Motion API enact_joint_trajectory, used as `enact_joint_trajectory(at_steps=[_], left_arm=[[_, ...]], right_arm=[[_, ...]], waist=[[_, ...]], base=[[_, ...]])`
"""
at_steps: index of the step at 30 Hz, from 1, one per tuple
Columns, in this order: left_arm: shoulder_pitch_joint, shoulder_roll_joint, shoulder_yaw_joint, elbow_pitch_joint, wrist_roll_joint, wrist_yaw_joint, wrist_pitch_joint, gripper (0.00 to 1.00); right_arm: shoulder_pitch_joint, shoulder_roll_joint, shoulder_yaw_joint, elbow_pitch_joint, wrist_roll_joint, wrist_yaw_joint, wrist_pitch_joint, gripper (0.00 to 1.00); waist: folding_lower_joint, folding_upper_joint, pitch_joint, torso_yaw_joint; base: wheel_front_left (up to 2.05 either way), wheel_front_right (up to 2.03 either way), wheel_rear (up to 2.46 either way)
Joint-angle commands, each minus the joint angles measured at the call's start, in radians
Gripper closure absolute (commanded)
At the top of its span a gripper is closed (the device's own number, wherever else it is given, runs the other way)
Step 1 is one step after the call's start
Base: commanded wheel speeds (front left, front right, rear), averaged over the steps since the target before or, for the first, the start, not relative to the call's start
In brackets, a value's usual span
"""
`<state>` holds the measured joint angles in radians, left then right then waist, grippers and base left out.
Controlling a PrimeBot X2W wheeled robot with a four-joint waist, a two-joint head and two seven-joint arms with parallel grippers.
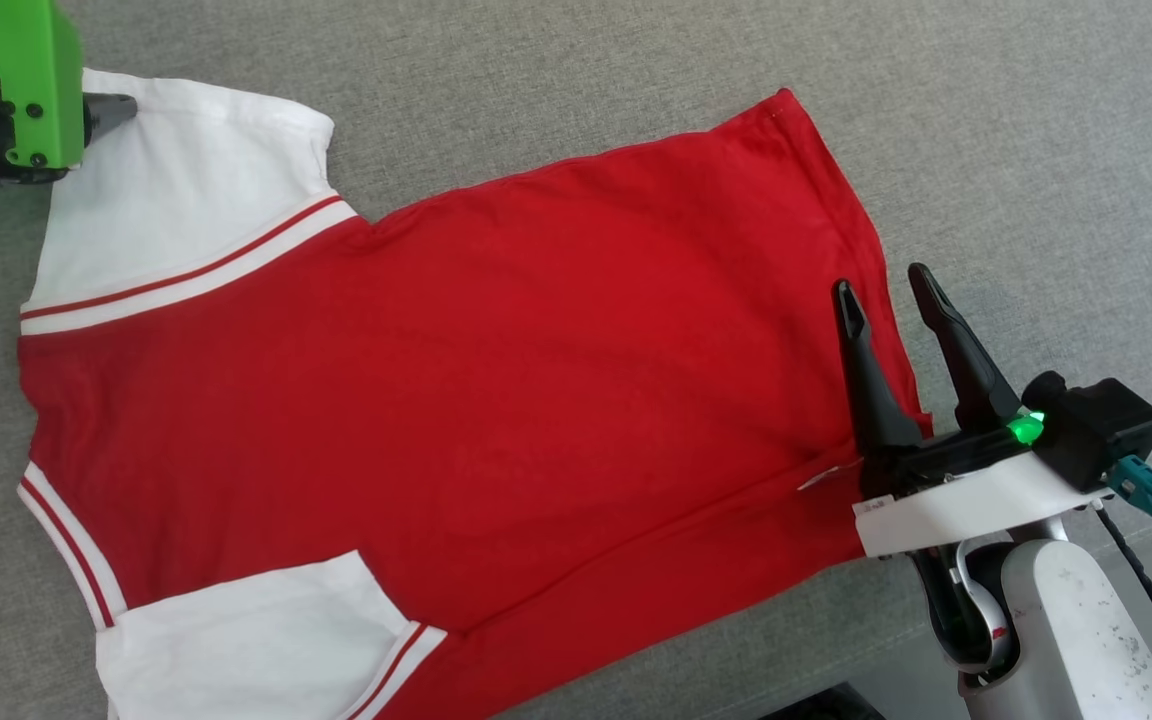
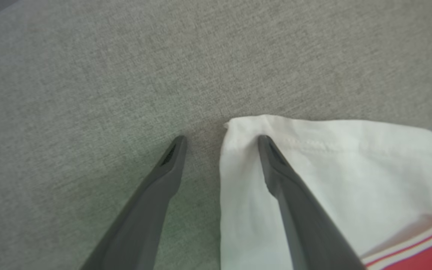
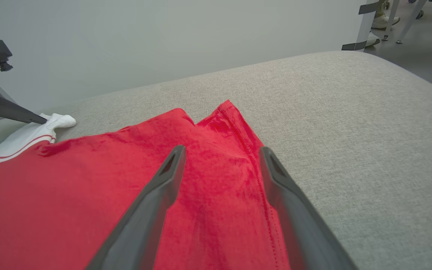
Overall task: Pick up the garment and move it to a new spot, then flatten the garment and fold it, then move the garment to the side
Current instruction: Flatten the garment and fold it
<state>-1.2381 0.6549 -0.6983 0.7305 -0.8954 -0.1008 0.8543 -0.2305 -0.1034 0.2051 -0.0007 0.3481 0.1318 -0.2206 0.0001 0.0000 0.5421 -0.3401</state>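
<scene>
The garment point(image 1: 496, 370), a red T-shirt with white sleeves and red-white striped trim, lies on the grey cushion with its near side and near sleeve folded over onto the body, plain red face up. My left gripper point(image 2: 221, 140) stands open at the outer corner of the far white sleeve point(image 1: 186, 190), one finger over the sleeve point(image 2: 332, 168), the other over bare cushion. Its green housing point(image 1: 21, 80) sits at the head view's top left. My right gripper point(image 1: 881, 285) is open above the garment's hem edge point(image 3: 238, 165), nothing held between its fingers.
The grey fabric cushion point(image 1: 1036, 150) stretches on all sides of the garment, with bare room at the top and right. Its rounded far edge point(image 3: 407, 71) drops to a floor with chair legs. A pale wall point(image 3: 144, 41) stands behind.
</scene>
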Motion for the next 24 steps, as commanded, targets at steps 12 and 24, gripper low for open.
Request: enact_joint_trajectory(at_steps=[12, 24], left_arm=[[0.068, -0.046, 0.023, 0.015, -0.060, 0.039, 0.010, 1.00], [0.151, -0.076, 0.037, -0.134, -0.091, 0.035, -0.082, 1.00]], right_arm=[[-0.026, -0.029, -0.027, 0.018, 0.007, -0.001, 0.006, 0.00], [-0.066, -0.216, -0.046, -0.009, 0.046, -0.001, 0.386, 0.00]], waist=[[-0.0001, 0.0000, -0.034, 0.025], [-0.0001, 0.0000, -0.164, 0.142]], base=[[0.00, 0.00, 0.00], [0.00, 0.00, 0.00]])
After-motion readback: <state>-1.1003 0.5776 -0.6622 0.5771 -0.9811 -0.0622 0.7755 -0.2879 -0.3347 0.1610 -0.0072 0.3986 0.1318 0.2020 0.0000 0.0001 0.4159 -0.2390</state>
